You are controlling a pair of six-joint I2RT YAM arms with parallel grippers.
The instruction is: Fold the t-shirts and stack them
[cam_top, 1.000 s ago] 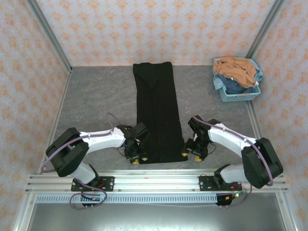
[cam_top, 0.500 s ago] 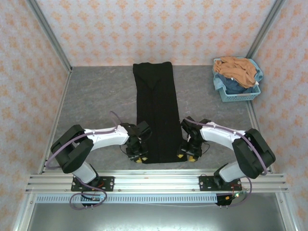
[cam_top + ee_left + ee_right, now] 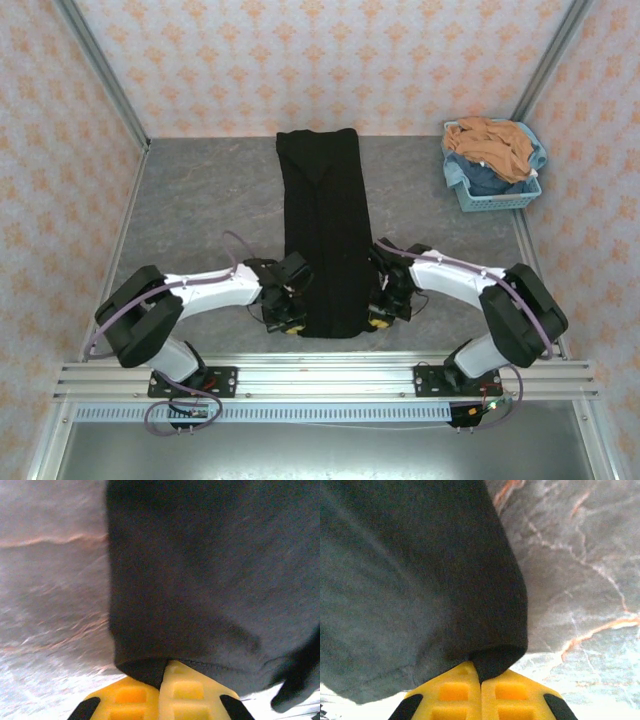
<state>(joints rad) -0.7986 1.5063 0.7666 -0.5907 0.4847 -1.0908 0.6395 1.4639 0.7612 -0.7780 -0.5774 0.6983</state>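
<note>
Desk (image 3: 200, 200): grey, marbled, walled on three sides.

Tee (image 3: 325, 230): black, lying as one long narrow strip down the middle of the desk, running from the far wall towards the arms. No print is showing.

Basket (image 3: 500, 197): sitting in the far right corner, well apart from the tee, heaped with tan and blue cloth (image 3: 490, 140).

Left hand (image 3: 287, 325): gripping the tee's near left corner. In its wrist view, the yellow fingers (image 3: 187, 692) are closing flat together with the dark hem (image 3: 145, 669) pinched between them.

Right hand (image 3: 380, 318): doing the same at the near right corner, pinching a tuck of fabric (image 3: 492, 662).

Step in hand, as I am judging it: lifting the near end to carry it over towards the far end.

To do it well:
- Raise both corners together and level.
- Keep the hem taut between the hands so that the strip is not sagging or twisting.
- Check that every layer is coming up with the pinch.
- Lay edge on edge squarely.
</note>
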